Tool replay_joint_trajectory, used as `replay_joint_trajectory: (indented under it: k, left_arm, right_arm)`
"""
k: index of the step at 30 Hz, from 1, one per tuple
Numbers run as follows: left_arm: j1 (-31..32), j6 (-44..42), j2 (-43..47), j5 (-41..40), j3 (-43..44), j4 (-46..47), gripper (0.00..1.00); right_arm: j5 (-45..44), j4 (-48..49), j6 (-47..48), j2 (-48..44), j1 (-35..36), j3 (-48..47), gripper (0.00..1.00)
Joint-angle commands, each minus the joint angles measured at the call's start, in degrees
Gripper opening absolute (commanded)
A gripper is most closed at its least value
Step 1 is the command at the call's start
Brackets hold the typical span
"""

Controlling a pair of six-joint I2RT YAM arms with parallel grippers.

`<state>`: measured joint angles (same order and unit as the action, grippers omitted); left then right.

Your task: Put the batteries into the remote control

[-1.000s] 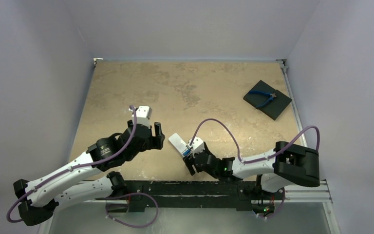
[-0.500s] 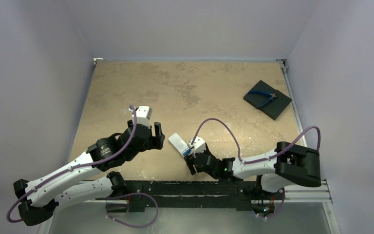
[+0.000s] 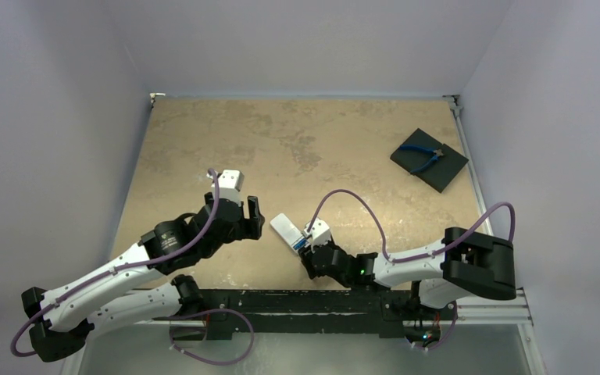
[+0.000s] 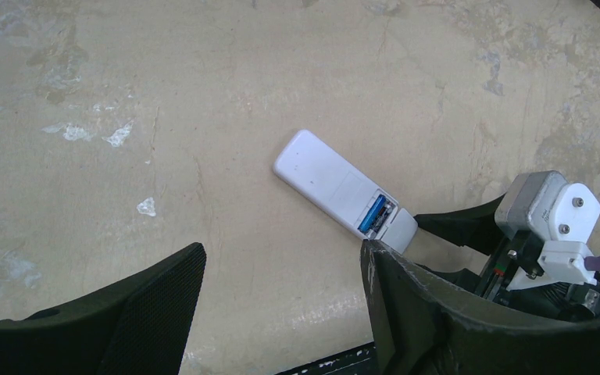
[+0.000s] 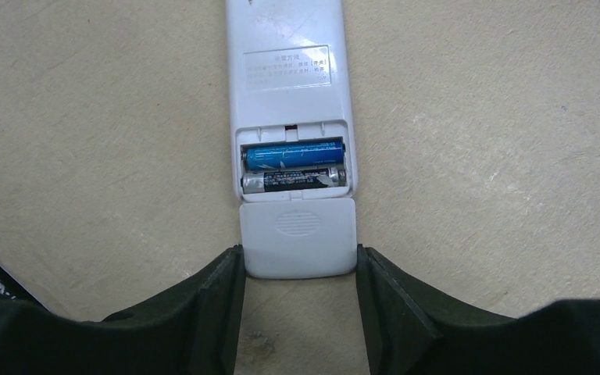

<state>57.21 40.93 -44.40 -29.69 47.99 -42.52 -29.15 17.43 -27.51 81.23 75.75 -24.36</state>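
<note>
Lying back-up, the remote control (image 5: 285,47) hides its front against the table (image 3: 297,133), and its far end is cut off by the top edge of the right wrist view. The print on its label is too small to read. From overhead the open compartment shows only as a blue speck, and the right arm's own wrist covers its fingers.

The table is a mottled tan slab enclosed by plain pale lilac-grey walls. At its far right corner a black pad (image 3: 447,175) carries blue-handled pliers (image 3: 426,155).

In the compartment the blue battery (image 5: 293,155) lies crosswise, with the dark battery (image 5: 293,180) touching it on the near side. The battery cover (image 5: 298,234) lies flat, butted against the remote's near end, leaving the compartment uncovered.

The right gripper (image 5: 300,269) straddles this cover at medium spread, with a finger along each side edge. Whether the fingers pinch it or merely flank it cannot be told. The left gripper (image 4: 281,305) hangs to the left of the remote, near but clear of it, jaws wide and holding nothing.
</note>
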Motion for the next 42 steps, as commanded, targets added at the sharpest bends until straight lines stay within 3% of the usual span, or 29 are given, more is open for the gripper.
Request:
replay_joint_trajectory:
  k: [1, 5, 13, 20, 27, 31, 42]
  left_arm:
    - [0.4, -0.3, 0.3, 0.1, -0.2, 1.3, 0.73]
    - [0.3, -0.2, 0.2, 0.2, -0.3, 1.3, 0.73]
    - [0.3, 0.9, -1.6, 0.1, -0.5, 1.6, 0.73]
    - [-0.7, 1.2, -8.1, 0.6, -0.4, 6.8, 0.7]
    - [-13.7, -5.6, -18.5, 15.9, 1.1, 20.1, 0.63]
    - [-16.6, -6.6, -29.4, 20.9, 5.0, 24.3, 0.55]
    - [-18.4, -6.7, -47.6, 21.4, 9.2, 30.6, 0.48]
  right_arm:
    - [0.4, -2.9, -2.2, 0.1, 0.6, 0.5, 0.53]
    - [0.1, -4.1, -2.6, 0.0, 0.9, -0.1, 0.4]
    - [-1.4, -13.4, -2.2, -6.4, 1.6, -4.6, 0.31]
    - [3.6, -24.1, -1.2, -9.5, 1.6, -11.0, 0.32]
    - [5.3, -29.6, -0.6, -11.2, 1.0, -15.3, 0.32]
    - [6.3, -33.1, -0.3, -11.0, 0.4, -17.2, 0.32]
    - [11.3, -37.6, 1.4, -15.2, -1.6, -19.5, 0.32]
